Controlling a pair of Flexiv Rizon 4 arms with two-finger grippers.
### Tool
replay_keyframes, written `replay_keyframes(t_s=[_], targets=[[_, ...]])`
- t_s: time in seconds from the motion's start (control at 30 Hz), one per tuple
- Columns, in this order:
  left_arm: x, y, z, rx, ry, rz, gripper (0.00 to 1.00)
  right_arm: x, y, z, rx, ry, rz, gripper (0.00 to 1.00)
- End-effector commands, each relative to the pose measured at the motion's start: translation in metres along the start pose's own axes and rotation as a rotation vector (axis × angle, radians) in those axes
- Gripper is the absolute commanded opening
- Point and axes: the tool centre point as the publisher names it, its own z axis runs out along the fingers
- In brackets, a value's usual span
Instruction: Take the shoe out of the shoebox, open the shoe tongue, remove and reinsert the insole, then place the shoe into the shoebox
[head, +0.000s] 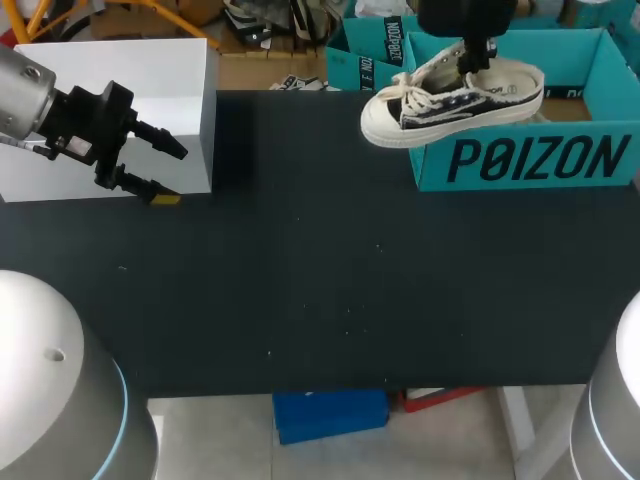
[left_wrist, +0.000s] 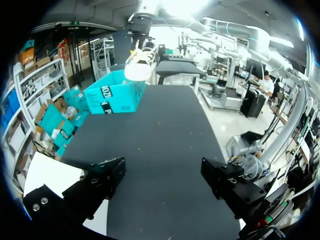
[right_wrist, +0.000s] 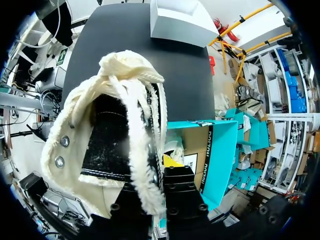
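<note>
A cream and black canvas shoe (head: 450, 100) with white laces hangs in the air over the front left corner of the teal shoebox (head: 530, 160). Its toe points left, past the box wall. My right gripper (head: 472, 62) comes down from above and is shut on the shoe's collar edge. In the right wrist view the shoe (right_wrist: 115, 135) fills the space ahead of the gripper (right_wrist: 157, 167), with the open shoebox (right_wrist: 220, 150) beside it. My left gripper (head: 168, 172) stands open and empty at the far left. From there the shoe (left_wrist: 137, 65) and shoebox (left_wrist: 115, 92) lie far ahead.
A white box (head: 120, 100) stands at the back left, right behind my left gripper. The black tabletop (head: 320, 280) stretches between the two arms. More teal box parts (head: 375, 45) sit behind the shoebox.
</note>
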Motion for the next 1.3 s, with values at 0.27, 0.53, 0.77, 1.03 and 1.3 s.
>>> replay_keyframes(t_s=[0.27,0.53,0.77,1.03,1.3], targets=[[0.001,0.001,0.001,-0.001,-0.004,0.002,1.00,-0.072,-0.061,0.007,-0.006,-0.002,-0.002,0.00],[0.001,0.001,0.001,-0.001,-0.004,0.002,1.00,-0.072,-0.061,0.007,-0.006,-0.002,-0.002,0.00],[0.001,0.001,0.001,-0.001,-0.004,0.002,1.00,-0.072,-0.061,0.007,-0.006,-0.002,-0.002,0.00],[0.001,0.001,0.001,-0.001,-0.004,0.002,1.00,-0.075,-0.061,0.009,0.001,-0.007,-0.005,0.00],[0.001,0.001,0.001,-0.001,-0.004,0.002,1.00,-0.105,-0.081,0.019,0.019,-0.024,-0.029,0.00]])
